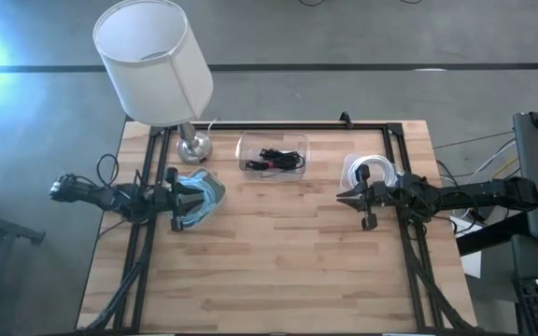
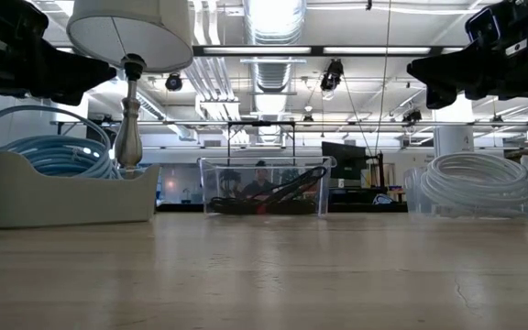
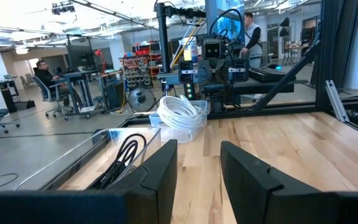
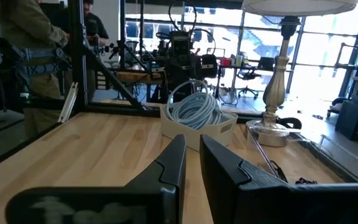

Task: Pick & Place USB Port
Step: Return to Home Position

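Black USB cables point(image 1: 276, 159) are lying in the transparent bin point(image 1: 247, 149). Left claw point(image 3: 199, 148) is hovering spread to its left, and right claw point(image 4: 192, 142) is hovering barely parted to its right.

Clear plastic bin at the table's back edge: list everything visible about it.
The clear rectangular plastic bin sits upright and open-topped on the wooden table, back centre, between the white-shaded lamp and the white cable coil, touching neither. Its see-through walls show a loose tangle of black USB cables inside, with a small red spot among them.
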Available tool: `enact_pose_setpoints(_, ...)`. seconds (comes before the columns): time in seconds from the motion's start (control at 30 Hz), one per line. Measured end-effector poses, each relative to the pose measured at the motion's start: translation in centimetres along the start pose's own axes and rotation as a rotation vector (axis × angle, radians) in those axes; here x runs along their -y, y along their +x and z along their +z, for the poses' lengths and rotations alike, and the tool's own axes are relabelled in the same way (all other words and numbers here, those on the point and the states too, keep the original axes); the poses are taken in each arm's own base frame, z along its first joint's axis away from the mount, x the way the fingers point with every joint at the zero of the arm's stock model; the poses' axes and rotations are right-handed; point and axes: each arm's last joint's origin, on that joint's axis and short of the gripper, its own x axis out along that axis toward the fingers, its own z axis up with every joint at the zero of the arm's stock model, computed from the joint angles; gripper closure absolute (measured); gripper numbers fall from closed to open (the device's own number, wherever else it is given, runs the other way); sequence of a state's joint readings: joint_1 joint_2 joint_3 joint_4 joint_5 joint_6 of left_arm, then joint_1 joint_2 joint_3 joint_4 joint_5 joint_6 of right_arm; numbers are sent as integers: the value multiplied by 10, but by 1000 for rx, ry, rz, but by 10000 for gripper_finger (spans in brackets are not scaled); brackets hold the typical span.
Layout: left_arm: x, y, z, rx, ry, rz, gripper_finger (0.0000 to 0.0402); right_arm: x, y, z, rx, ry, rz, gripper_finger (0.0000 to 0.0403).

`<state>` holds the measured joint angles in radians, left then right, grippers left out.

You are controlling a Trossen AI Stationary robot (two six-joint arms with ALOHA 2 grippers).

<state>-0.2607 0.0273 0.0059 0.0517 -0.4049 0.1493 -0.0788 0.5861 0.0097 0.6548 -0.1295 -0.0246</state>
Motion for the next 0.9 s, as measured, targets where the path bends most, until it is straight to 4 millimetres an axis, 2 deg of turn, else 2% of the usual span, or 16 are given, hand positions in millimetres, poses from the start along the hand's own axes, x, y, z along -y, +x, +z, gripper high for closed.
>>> enact_pose_setpoints(0.9,0,0,0,0,0,0,275,0,0,0,0,0,0,360)
